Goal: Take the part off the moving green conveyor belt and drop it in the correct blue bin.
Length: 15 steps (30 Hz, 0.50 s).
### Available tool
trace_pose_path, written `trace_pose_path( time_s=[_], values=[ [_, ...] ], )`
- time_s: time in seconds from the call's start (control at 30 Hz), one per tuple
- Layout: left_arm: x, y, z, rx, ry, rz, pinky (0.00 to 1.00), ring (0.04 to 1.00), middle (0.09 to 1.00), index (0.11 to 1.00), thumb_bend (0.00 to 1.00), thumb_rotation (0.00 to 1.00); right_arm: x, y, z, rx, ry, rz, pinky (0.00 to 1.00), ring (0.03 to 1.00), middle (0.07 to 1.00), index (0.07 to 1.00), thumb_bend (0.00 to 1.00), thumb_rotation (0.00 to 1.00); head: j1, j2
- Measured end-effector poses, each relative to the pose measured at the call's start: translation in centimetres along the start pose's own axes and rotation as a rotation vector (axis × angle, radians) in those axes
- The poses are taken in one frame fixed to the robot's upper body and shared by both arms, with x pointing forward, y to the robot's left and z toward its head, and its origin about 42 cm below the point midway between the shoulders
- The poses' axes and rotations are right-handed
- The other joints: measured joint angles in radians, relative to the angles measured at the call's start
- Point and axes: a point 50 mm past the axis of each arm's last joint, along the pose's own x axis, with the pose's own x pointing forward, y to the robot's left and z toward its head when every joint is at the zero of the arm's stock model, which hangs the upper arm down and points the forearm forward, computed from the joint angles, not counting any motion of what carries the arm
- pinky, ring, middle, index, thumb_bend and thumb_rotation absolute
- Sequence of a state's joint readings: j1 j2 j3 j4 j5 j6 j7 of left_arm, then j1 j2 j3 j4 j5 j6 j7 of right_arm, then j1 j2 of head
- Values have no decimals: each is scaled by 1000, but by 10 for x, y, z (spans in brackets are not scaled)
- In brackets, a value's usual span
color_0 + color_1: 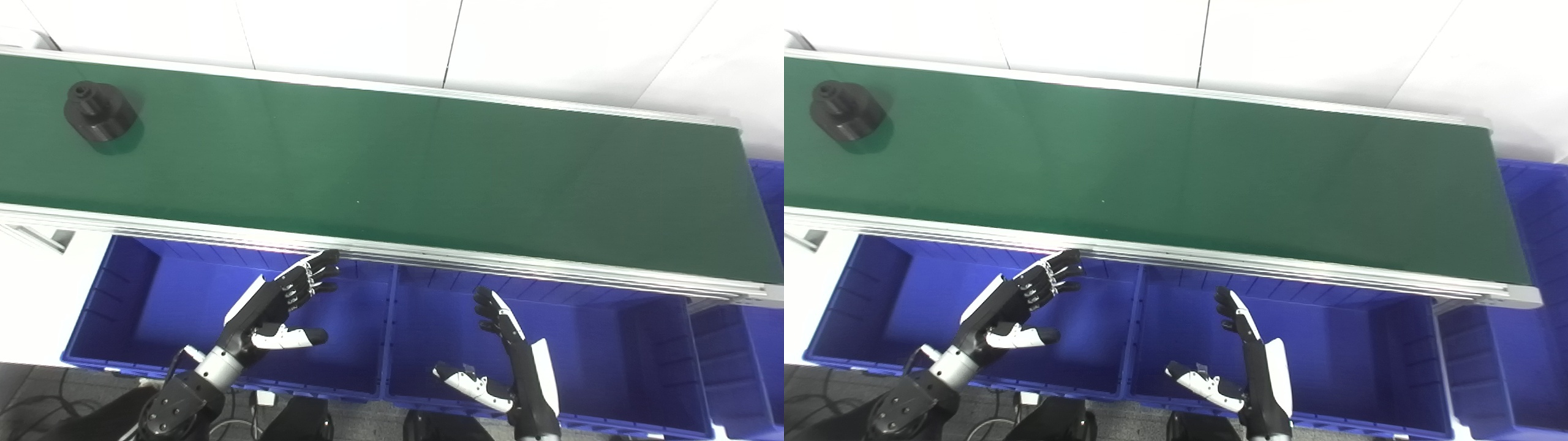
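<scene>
Part: the black part (98, 113) sits on the green conveyor belt (392, 177) at its far left end, closer to the belt's far rail than to the near one, with a narrow neck pointing up from a wider round base.
Long axis: you have none to line up along the belt; the body looks round, so its axis stands upright.
Left hand: your left hand (278, 303) hangs over the left blue bin (122, 288), fingers spread and holding nothing, fingertips just short of the belt's near rail.
Right hand: your right hand (508, 355) hangs over the middle blue bin (612, 343), also released and empty, palm turned inward.
Direction: from your left hand the part lies up and well to the left, across the near rail and most of the belt's width.
Nearer hand: the left one, clearly; the right is well apart from the part.
Coming move: you will probably want to wait for the belt to carry the part toward your left hand, though the travel direction cannot be read here.
Bins: a third blue bin (756, 361) shows at the right edge; which one is correct for this part cannot be told.
</scene>
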<state>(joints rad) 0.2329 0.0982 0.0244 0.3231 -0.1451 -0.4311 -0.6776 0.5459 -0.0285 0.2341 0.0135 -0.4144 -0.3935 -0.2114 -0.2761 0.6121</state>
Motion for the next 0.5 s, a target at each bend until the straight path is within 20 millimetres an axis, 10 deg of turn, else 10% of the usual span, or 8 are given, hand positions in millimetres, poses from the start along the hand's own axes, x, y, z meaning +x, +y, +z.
trace_pose_path(
  time_s=[0.5],
  values=[
    [5, -4, -3, -24, -15, -7, 825, 881, 901, 870, 807, 368, 3, 0, -9, -4, 11, 11, 757, 826, 858, 879, 865, 427, 32, -34]
  ],
)
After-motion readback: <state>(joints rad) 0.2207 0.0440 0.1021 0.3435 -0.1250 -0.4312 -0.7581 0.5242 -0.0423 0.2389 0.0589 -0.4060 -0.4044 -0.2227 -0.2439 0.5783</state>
